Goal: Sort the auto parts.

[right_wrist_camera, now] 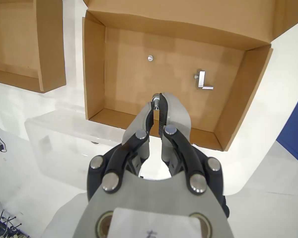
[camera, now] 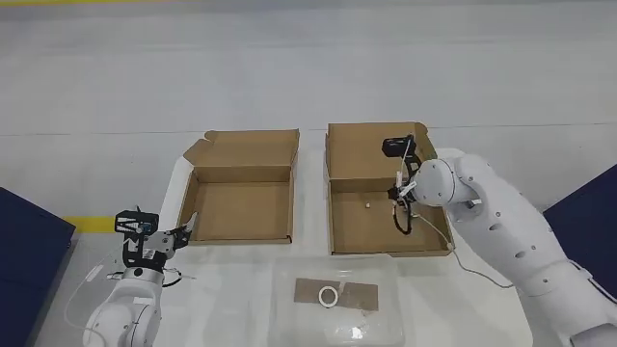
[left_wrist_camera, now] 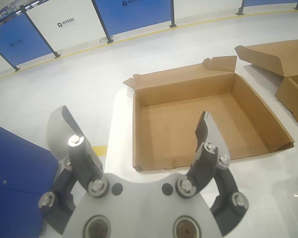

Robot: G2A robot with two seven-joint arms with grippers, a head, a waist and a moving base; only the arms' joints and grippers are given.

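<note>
My right gripper (right_wrist_camera: 157, 104) hangs over the right cardboard box (right_wrist_camera: 238, 115), shut on a small metal bolt (right_wrist_camera: 155, 99) at its fingertips; the same gripper (camera: 398, 193) appears from above. On that box's floor lie a small silver nut (right_wrist_camera: 150, 58) and an L-shaped metal bracket (right_wrist_camera: 202, 81). My left gripper (left_wrist_camera: 136, 122) stands open with nothing in it, just off the near left corner of the left cardboard box (left_wrist_camera: 263, 115), whose floor is bare. A white ring (camera: 329, 296) lies in the clear plastic tray (camera: 289, 323).
Both boxes (camera: 240, 207) sit side by side on the white table (camera: 308, 202), lids folded back. The clear tray at the front also holds a cardboard strip (camera: 362, 294). A blue panel (left_wrist_camera: 15, 162) stands by the left arm.
</note>
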